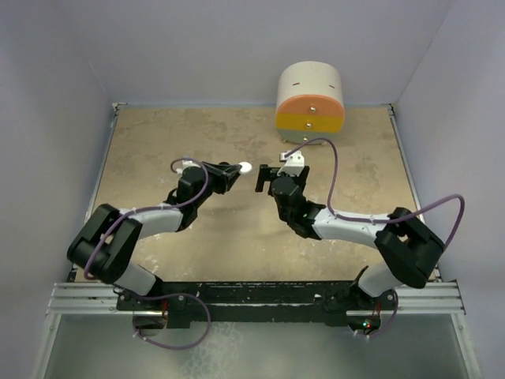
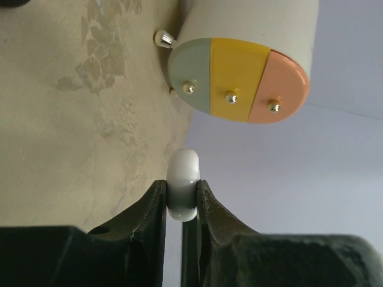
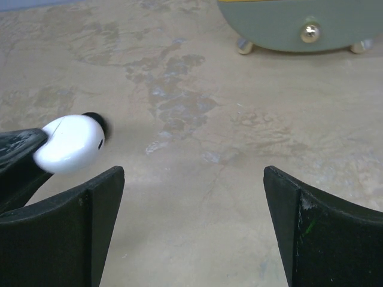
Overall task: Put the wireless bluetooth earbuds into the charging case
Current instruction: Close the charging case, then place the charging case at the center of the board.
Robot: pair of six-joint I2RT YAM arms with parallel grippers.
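I find the left gripper [image 2: 181,190] pinching a white charging case. The right gripper [image 3: 194,179] is spread wide, facing it, just beside the charging case.

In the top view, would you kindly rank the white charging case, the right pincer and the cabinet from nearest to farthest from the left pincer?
1. White charging case: clamped at the tip of the left pincer itself.
2. Right pincer: just to the right, open, facing it.
3. Cabinet: at the back wall, right of centre.
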